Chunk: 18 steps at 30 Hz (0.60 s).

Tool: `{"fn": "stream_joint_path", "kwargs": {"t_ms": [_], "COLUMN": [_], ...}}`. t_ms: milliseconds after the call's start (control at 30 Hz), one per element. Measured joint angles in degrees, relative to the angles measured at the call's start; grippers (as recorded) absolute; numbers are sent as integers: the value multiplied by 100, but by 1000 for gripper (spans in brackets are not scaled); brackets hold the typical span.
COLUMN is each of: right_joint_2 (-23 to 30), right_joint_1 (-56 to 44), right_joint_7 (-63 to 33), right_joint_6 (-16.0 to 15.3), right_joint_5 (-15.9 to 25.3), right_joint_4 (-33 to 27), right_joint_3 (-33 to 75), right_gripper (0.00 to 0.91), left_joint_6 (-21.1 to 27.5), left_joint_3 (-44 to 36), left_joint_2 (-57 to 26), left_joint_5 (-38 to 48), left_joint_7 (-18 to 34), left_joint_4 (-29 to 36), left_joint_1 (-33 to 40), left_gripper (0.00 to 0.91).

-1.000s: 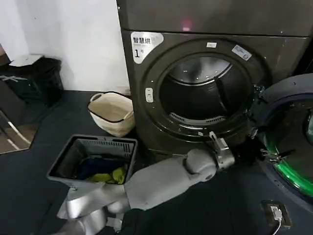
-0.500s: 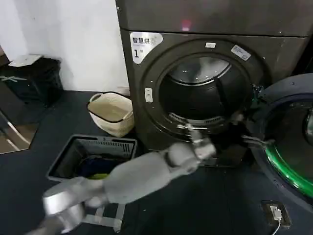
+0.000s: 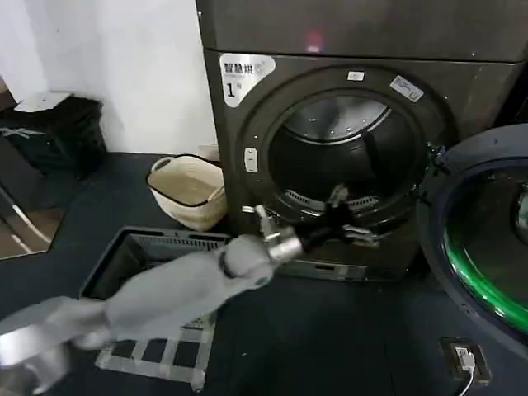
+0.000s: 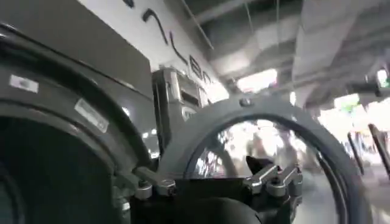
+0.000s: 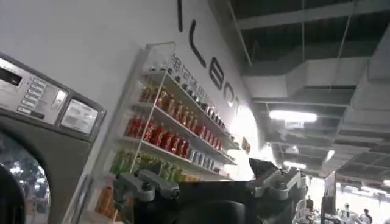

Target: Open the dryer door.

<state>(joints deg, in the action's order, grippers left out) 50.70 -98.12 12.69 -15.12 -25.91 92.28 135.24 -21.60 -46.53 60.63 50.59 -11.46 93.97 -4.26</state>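
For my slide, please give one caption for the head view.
Dryer door swung open at right; left gripper before the dryer drum mouth.

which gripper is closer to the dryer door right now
Left. The left gripper hangs at the drum mouth's lower rim, just left of the open dryer door. The right gripper faces a drinks shelf, its distance unclear.
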Motion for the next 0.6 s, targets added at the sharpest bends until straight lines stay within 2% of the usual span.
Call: {"fn": "stream_joint_path", "kwargs": {"t_ms": [167, 333, 600], "right_joint_2": [-77, -108, -130], "right_joint_1": [17, 10, 30], "right_joint_7": [15, 23, 44], "right_joint_6": [-11, -41, -18], "right_joint_5": [100, 108, 140], "right_joint_4": [-38, -17, -43], "right_joint_3": [38, 80, 53], "right_gripper": [907, 907, 907], "left_joint_6": [489, 1105, 2085], "left_joint_3": [-327, -759, -1081], "left_joint_2": [-867, -1661, -2565], "left_joint_5": [-175, -725, -1193], "left_joint_7": [-174, -296, -639], "left_joint_4": [286, 467, 459], "left_joint_1": [284, 641, 1010], "left_gripper": [907, 907, 907]}}
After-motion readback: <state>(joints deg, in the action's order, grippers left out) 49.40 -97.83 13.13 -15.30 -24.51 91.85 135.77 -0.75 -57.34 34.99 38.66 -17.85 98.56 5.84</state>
